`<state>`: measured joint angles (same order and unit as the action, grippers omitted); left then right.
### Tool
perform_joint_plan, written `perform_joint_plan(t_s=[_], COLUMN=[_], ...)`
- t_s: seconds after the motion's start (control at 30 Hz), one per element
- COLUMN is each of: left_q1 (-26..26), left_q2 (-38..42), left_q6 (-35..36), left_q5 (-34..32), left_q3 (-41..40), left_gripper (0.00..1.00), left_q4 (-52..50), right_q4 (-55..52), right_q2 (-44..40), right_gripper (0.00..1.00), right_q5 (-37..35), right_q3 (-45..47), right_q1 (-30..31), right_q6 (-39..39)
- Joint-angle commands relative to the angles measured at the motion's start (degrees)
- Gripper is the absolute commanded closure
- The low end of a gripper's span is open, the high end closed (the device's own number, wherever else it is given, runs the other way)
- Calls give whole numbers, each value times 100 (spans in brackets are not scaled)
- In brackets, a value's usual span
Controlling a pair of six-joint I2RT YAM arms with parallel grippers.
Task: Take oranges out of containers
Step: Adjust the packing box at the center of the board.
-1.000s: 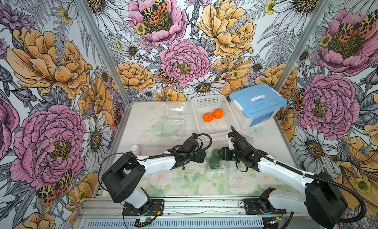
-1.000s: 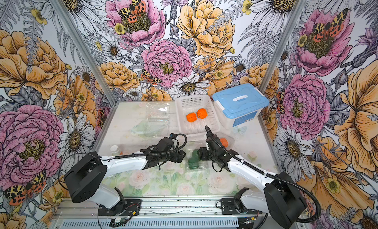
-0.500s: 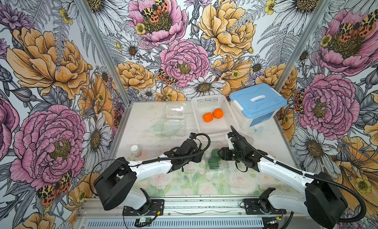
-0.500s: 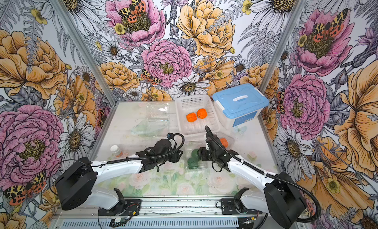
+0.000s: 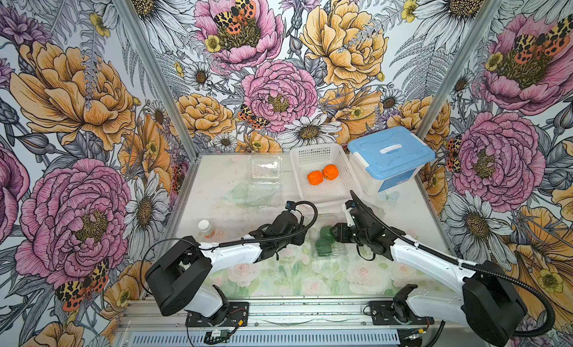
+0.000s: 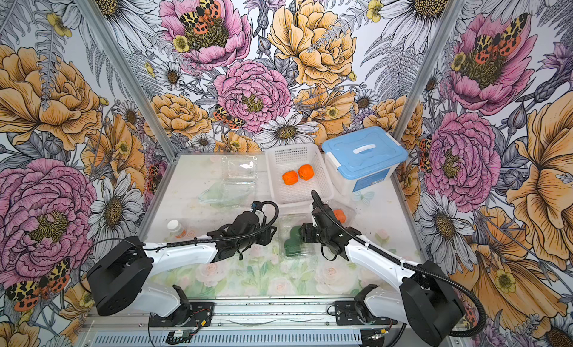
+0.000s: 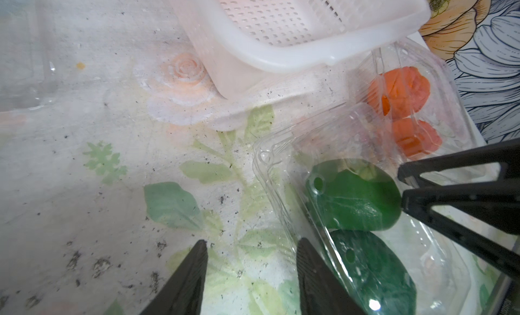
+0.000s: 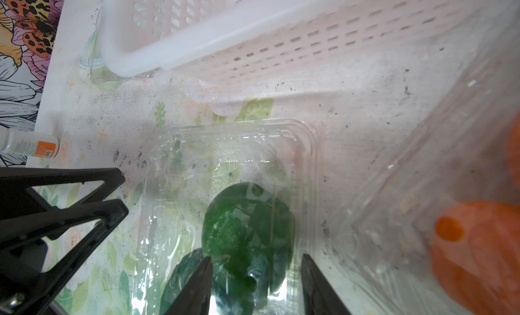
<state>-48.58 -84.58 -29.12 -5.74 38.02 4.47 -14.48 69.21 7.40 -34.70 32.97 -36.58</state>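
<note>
Top views both give the same run of things. At the left of the frame a small white bottle [image 5: 205, 229] stands clear of the left arm, which has swung lower and flatter over the last second. Its left gripper [image 5: 302, 238] has narrowed its jaws in that time. The left wrist view shows them apart with only bare table between, one finger [image 7: 312, 271] just beside the rim of the clamshell with the green oranges [image 5: 339, 252]. Nothing is held.

At centre that box sits in the same spot with both green oranges [image 5: 324, 247] inside. The lid appears to lie over them, since its vent holes show against the green. The right gripper [image 5: 333, 235] has not moved. Its jaws stand partly apart at the upper green fruit, and I cannot tell whether they press on box or fruit.

At upper centre an empty clamshell [image 5: 264, 168] lies opened out. Right of it the white basket [image 5: 313, 153] holds two oranges [image 5: 323, 175]. Lower right of the basket a third clamshell [image 6: 349, 209] is shut. The left wrist view shows two more oranges [image 7: 399, 91] inside it.

I judge the narrowed left jaws are lining up to pinch the lid's lip while the right steadies the box. Four fruits remain to come out.
</note>
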Motion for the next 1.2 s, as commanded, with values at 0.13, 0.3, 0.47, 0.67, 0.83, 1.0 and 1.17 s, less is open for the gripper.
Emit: perform_joint_plan(t_s=[0.13, 0.3, 0.47, 0.67, 0.83, 1.0, 1.17], left_q1=[-72, -108, -82, -29, 53, 77, 94], left_q2=[-538, -717, -696, -305, -78, -136, -130], left_q6=[-276, -316, -467, -628, -691, -734, -792], left_q5=[232, 309, 385, 170, 72, 222, 205], left_q3=[63, 15, -92, -311, -474, -489, -560], left_gripper=[47, 46, 46, 43, 41, 42, 44], left_q4=[675, 1020, 1227, 984, 954, 1152, 1206], right_q4=[-26, -28, -25, -24, -24, -35, -45], right_q2=[37, 65, 74, 39, -13, 5, 4], right_gripper=[50, 51, 51, 51, 51, 51, 51], right_q5=[67, 96, 87, 51, 34, 69, 12], right_q3=[42, 17, 21, 51, 46, 5, 34], right_q1=[16, 17, 16, 16, 14, 8, 3], right_q6=[-88, -69, -54, -5, 45, 46, 12])
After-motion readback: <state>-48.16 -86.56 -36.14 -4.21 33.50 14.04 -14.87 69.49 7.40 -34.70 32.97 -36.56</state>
